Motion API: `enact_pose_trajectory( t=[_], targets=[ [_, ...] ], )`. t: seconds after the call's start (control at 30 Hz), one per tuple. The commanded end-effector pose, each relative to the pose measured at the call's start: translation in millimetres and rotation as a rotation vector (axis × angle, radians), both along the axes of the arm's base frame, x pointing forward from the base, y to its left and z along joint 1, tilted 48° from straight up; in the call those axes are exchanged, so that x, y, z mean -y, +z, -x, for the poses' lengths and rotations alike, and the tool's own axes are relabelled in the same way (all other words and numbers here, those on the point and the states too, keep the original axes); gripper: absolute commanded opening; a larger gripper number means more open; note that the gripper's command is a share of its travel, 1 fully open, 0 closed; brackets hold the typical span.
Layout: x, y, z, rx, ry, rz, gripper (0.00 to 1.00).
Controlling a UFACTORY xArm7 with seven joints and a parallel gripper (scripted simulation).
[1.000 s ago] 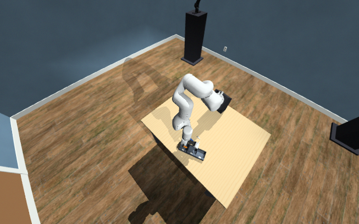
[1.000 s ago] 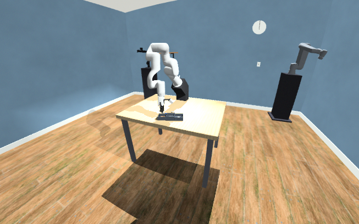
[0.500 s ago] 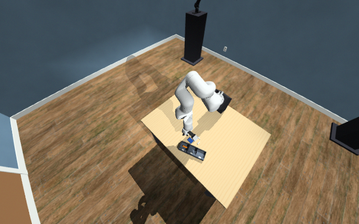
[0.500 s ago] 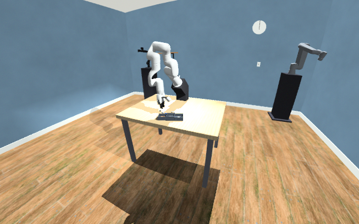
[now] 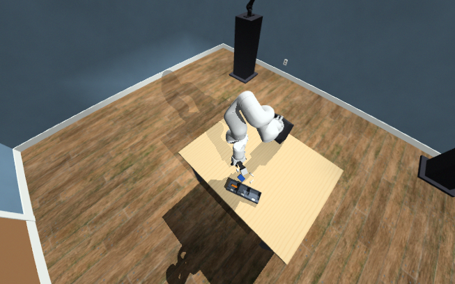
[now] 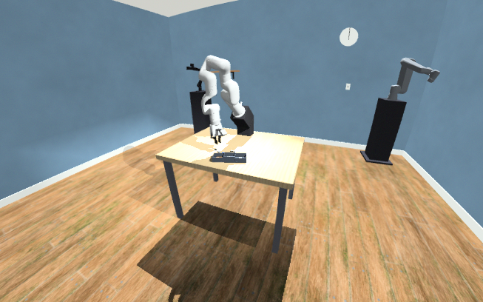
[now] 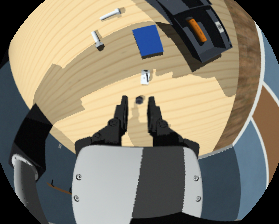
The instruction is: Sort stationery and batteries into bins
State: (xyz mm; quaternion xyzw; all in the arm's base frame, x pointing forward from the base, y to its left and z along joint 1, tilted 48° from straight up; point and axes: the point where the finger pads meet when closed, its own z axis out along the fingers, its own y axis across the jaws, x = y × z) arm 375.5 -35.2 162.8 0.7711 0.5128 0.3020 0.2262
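While my black-fingered gripper (image 5: 240, 165) (image 6: 217, 140) (image 7: 137, 104) hangs over the pale wooden table (image 5: 303, 183) (image 6: 269, 149) (image 7: 65, 85), its fingers stand parted with nothing between them. Ahead of them I see a small dark round object (image 7: 139, 100), then a small white-and-black piece (image 7: 145, 77). Beyond lies a flat blue block (image 5: 241, 177) (image 7: 148, 41), near two silver bolts, apart from each other. An orange stick-shaped object (image 5: 233, 186) (image 7: 197, 30) rests inside an end compartment of the dark grey row of bins (image 5: 258, 198) (image 6: 235, 160) (image 7: 206, 56); I cannot tell its marking.
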Motion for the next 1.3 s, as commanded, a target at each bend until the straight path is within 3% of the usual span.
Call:
enact_pose_trajectory(
  t=[0.0, 1.27],
  targets=[
    [-4.9, 3.4, -3.6, 0.065, -0.029, 0.003, 0.29],
    [-8.4, 7.6, -7.6, 0.065, -0.029, 0.003, 0.29]
  ],
)
